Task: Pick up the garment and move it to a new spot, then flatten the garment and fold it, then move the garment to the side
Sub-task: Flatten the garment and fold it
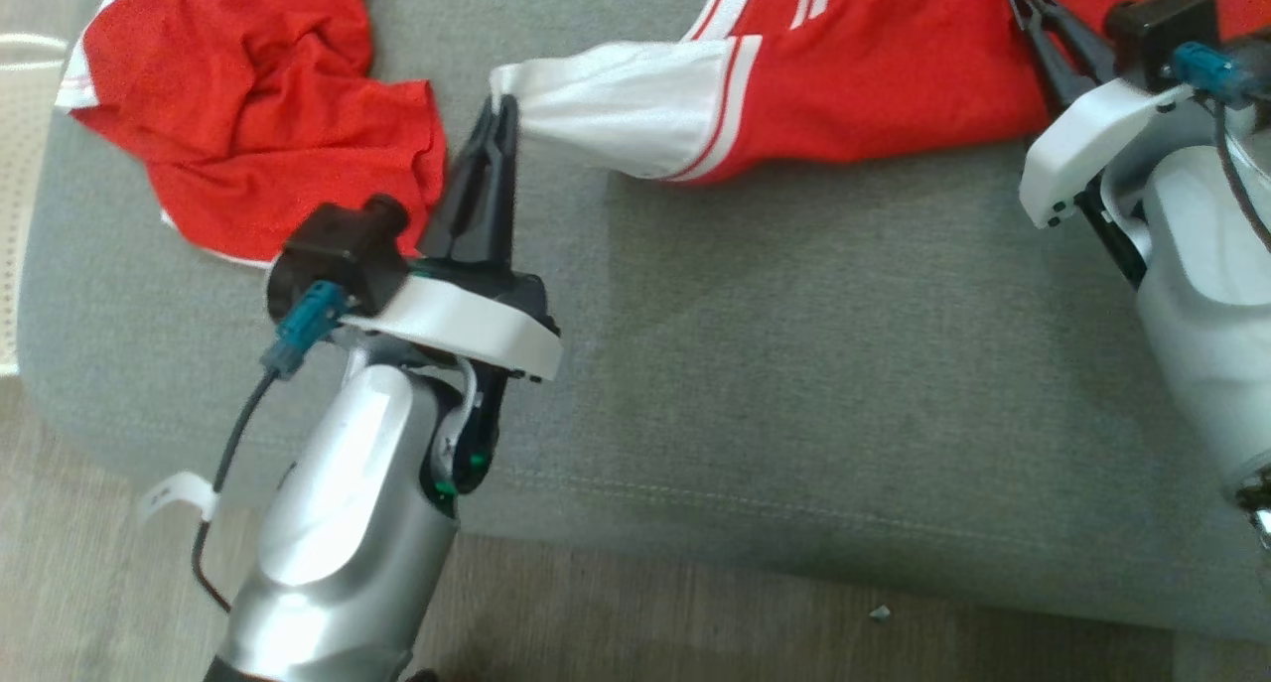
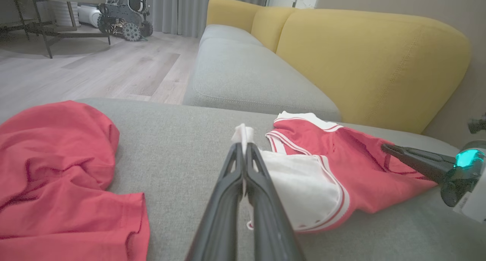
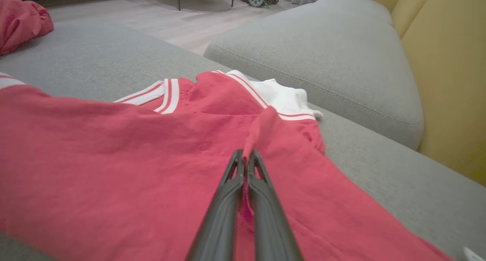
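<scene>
The garment (image 1: 844, 76) is red with white panels and white stripes, and it lies stretched across the grey cushion (image 1: 794, 364). My left gripper (image 1: 501, 106) is shut on the garment's white corner, which sticks up between the fingertips in the left wrist view (image 2: 243, 145). At the upper right, my right gripper (image 1: 1023, 2) is shut on a pinch of the garment's red fabric (image 3: 114, 147), with a small fold rising at its tips (image 3: 245, 154). The left wrist view also shows the right gripper (image 2: 385, 147) at the garment's far edge.
A second crumpled red cloth (image 1: 248, 96) lies at the cushion's upper left. A yellow sofa back (image 2: 372, 59) and another grey seat (image 2: 243, 71) stand beyond. Wooden floor (image 1: 695, 613) runs along the cushion's near edge. A wheeled machine (image 2: 125, 14) stands far off.
</scene>
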Tool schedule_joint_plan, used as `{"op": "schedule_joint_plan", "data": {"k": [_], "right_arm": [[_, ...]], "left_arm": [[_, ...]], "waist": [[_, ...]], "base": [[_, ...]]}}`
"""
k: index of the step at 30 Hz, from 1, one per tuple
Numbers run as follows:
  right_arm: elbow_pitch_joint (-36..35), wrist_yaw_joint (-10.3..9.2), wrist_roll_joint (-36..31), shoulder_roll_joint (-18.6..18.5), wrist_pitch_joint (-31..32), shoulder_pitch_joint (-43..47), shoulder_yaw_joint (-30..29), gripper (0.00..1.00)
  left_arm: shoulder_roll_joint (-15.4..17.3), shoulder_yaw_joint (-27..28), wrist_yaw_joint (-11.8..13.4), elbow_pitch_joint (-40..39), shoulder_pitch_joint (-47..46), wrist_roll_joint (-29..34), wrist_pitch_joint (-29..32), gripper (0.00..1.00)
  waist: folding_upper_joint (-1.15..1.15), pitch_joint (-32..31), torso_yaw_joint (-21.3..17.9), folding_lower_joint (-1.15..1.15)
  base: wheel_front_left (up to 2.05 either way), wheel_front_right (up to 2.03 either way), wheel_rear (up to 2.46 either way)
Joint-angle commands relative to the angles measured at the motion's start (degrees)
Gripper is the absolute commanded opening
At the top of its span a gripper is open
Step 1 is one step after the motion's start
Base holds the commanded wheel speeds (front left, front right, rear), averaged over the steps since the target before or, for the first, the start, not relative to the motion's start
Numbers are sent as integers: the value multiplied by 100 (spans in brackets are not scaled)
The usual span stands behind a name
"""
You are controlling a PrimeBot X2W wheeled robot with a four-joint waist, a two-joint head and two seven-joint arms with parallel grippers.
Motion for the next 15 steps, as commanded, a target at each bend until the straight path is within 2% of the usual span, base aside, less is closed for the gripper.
{"op": "schedule_joint_plan", "data": {"k": [1,9,15], "right_arm": [[-156,35,43,21,-88,-4,-15,0],[-643,35,-41,-401,-157,128,-144,0],[-1401,35,-256,-892,-162,162,-417,0]], "left_arm": [[89,281,16,-177,-86,32,-70,0],[109,843,-109,-130,82,296,-70,0],[259,1377,-224,-344,159,481,-70,0]], "waist": [[0,-105,-110,0],[0,-760,-605,0],[0,-1347,-1032,0]], "base": [[0,0,0],[0,0,0],[0,0,0]]}}
